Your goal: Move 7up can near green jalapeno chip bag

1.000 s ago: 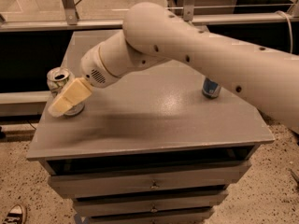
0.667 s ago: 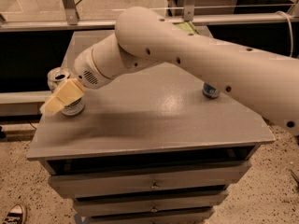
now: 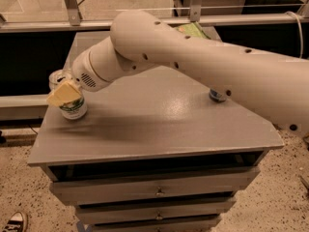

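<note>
The 7up can (image 3: 74, 110) stands upright near the left edge of the grey cabinet top (image 3: 154, 124); its white and green body and part of its silver top show. My gripper (image 3: 64, 94) is right at the can, with its yellowish tip covering the can's upper front. The green jalapeno chip bag (image 3: 194, 30) lies at the far back of the top, mostly hidden behind my arm.
A slim silver-and-blue can (image 3: 217, 96) stands toward the right, largely hidden under my arm (image 3: 203, 57). The cabinet has drawers (image 3: 157, 190) below. A metal rail (image 3: 38, 23) runs behind. A shoe (image 3: 14, 222) lies on the floor at bottom left.
My gripper has moved left and down toward the 7up can and now covers its upper front. The can has not moved.
</note>
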Controlling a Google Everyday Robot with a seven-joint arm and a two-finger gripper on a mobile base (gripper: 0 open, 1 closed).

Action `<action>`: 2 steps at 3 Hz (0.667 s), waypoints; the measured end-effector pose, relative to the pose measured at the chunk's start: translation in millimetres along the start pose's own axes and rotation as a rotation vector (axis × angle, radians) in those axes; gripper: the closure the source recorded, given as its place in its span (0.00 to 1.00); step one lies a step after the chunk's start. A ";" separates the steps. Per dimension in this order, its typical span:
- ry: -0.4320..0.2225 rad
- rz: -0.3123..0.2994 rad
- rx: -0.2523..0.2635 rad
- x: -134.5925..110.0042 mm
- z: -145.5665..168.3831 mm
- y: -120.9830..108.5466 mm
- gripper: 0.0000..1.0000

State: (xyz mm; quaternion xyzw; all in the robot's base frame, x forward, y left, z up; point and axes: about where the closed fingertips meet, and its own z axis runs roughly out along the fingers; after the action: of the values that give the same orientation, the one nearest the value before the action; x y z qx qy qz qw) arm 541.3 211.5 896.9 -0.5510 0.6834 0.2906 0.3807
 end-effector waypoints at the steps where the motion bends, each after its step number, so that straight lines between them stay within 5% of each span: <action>1: 0.027 -0.030 0.065 -3.2 -20.8 -22.8 0.61; 2: 0.044 -0.065 0.177 -8.1 -75.2 -69.7 0.94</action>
State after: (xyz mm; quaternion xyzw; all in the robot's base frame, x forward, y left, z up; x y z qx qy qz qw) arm 595.0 138.8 946.0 -0.5434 0.6962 0.2046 0.4221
